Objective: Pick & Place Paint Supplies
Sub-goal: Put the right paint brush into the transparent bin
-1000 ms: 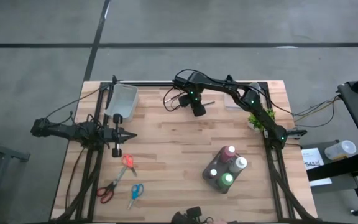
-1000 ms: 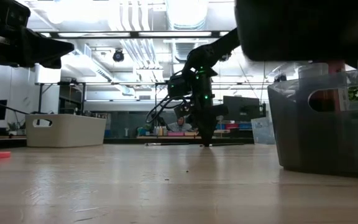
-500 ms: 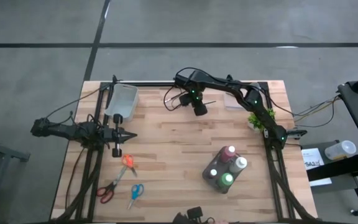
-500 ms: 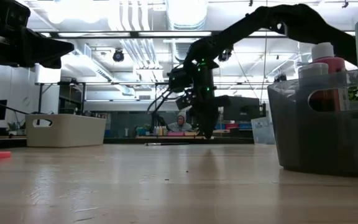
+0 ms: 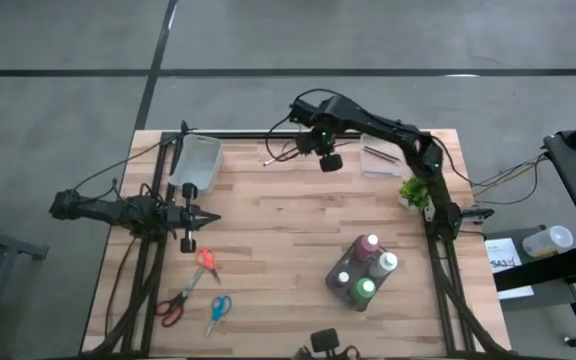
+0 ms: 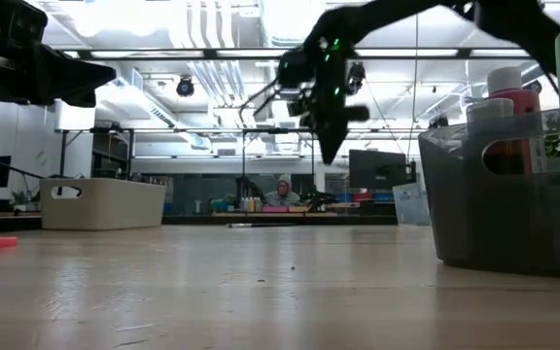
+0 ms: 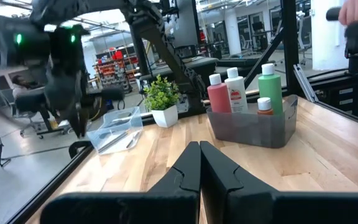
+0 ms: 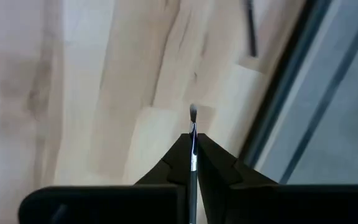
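Note:
My right gripper [image 5: 329, 161] hangs high over the table's far middle, pointing steeply down, shut on a thin dark paintbrush [image 8: 192, 124]. In the low view, this gripper [image 6: 331, 154] is well above the tabletop. Several paint bottles [image 5: 363, 272] with pale caps stand in a grey bin [image 7: 251, 127] on the right near side. More brushes lie in a clear tray [image 5: 379, 159] at the far right. My left gripper [image 5: 211, 217] waits shut at the table's left, touching nothing. My right gripper pinches the paintbrush between its two fingers, coming from above and pointing down. The brush runs along the fingers, and its bristle end [image 8: 192, 112] sticks out just past the fingertips. It is lifted clear of the table.
A white bin [image 5: 196, 165] stands at the far left. A small potted plant [image 5: 414, 193] sits by the right arm's base. Scissors in orange [image 5: 206, 262], red [image 5: 172, 306] and blue [image 5: 218, 310] lie near the left front. A dark stick [image 8: 250, 30] lies on the wood below my right gripper.
My right gripper has risen from just above the tabletop to well above it, drifting slightly toward the far right and tipping more steeply down. It stays shut, and the paintbrush has come up with it, clear of the table.

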Available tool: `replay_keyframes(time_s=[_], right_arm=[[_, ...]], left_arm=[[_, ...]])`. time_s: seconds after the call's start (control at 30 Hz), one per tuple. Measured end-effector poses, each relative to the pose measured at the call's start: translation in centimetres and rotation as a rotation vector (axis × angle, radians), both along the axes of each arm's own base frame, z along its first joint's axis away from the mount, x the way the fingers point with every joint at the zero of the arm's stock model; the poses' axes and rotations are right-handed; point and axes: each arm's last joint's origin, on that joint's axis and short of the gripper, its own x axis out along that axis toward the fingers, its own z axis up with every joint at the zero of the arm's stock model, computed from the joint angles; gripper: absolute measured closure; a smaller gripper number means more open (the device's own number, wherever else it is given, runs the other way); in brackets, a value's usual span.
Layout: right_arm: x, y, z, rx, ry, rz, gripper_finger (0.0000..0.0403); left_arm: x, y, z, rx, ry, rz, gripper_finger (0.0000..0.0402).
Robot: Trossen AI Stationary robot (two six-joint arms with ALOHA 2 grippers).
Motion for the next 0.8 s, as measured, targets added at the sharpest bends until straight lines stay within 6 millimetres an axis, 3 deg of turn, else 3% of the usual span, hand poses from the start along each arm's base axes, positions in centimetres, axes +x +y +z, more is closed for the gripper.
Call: replay_keyframes(time_s=[0.33, 0.57, 0.8], right_arm=[[-5.5, 2.2, 5.2, -0.034, -0.084, -0.085, 0.0390], [-10.7, 4.1, 6.0, -0.065, -0.076, -0.185, 0.0390], [-14.8, 4.6, 4.8, -0.117, -0.116, -0.243, 0.0390]], left_arm=[[0.0, 0.0, 0.0, 0.000, 0.000, 0.000, 0.0401], [0.0, 0.0, 0.0, 0.000, 0.000, 0.000, 0.0401], [0.0, 0.0, 0.0, 0.000, 0.000, 0.000, 0.0401]])
